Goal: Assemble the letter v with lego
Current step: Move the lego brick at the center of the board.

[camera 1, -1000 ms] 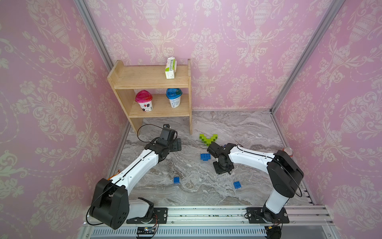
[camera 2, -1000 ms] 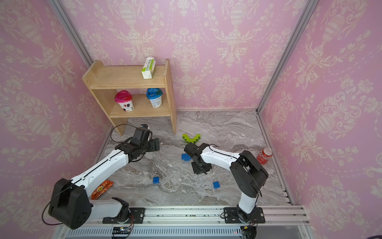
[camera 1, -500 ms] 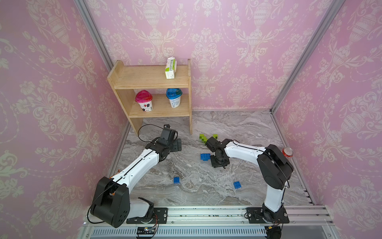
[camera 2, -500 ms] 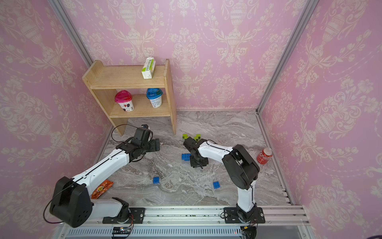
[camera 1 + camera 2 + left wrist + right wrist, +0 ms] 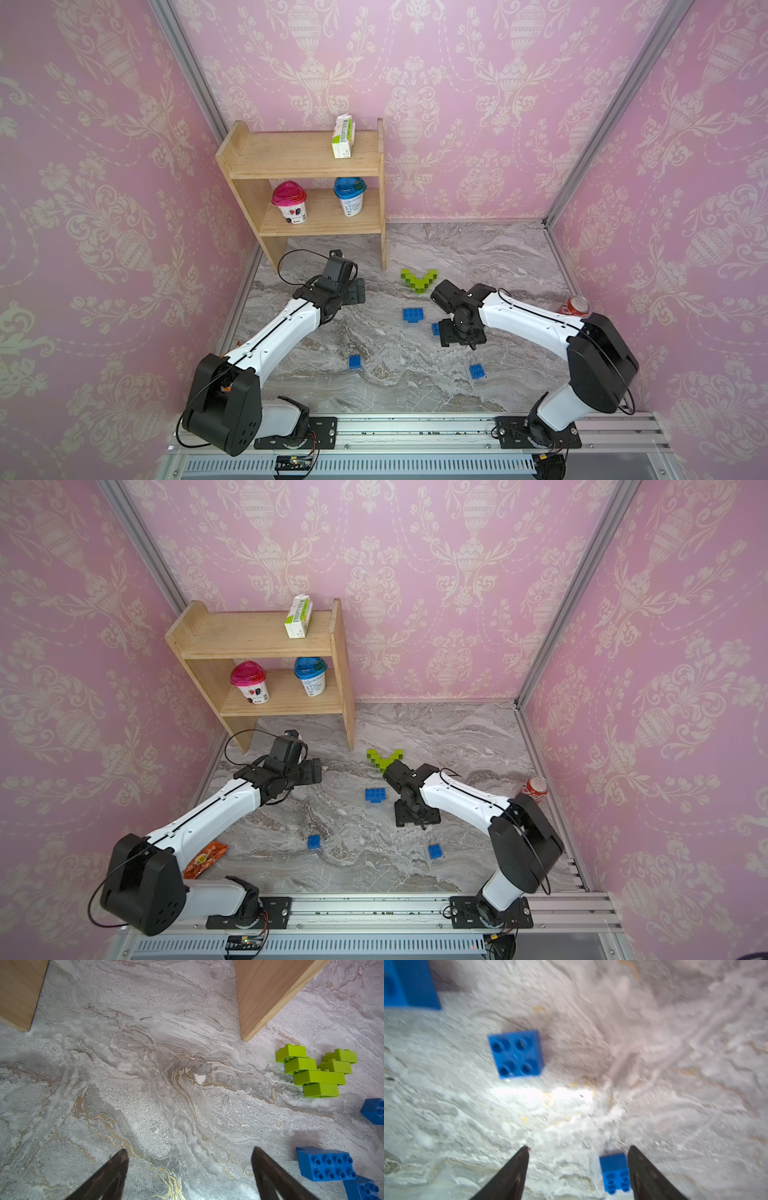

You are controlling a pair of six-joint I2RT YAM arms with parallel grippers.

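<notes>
Lego V (image 5: 419,280) of studded lime-green bricks, blue bricks (image 5: 413,314) on veined marble (image 5: 395,386), left jaws wide, right jaws parted

Probably a lab mock-up; wallpapered panels (image 5: 457,104) (aluminium frame (image 5: 611,112)).

Open marble tabletop (image 5: 415,386) at centre, blue bricks (image 5: 413,314) dotting it, wooden shelf (image 5: 307,153) filling far-left corner

Left arm (image 5: 282,332) and right arm (image 5: 523,322): white link shells, black joint housings. Fingers (image 5: 110,1176) dark, tapered to points. Behind the left fingers, a black cable (image 5: 279,266) loop.
</notes>
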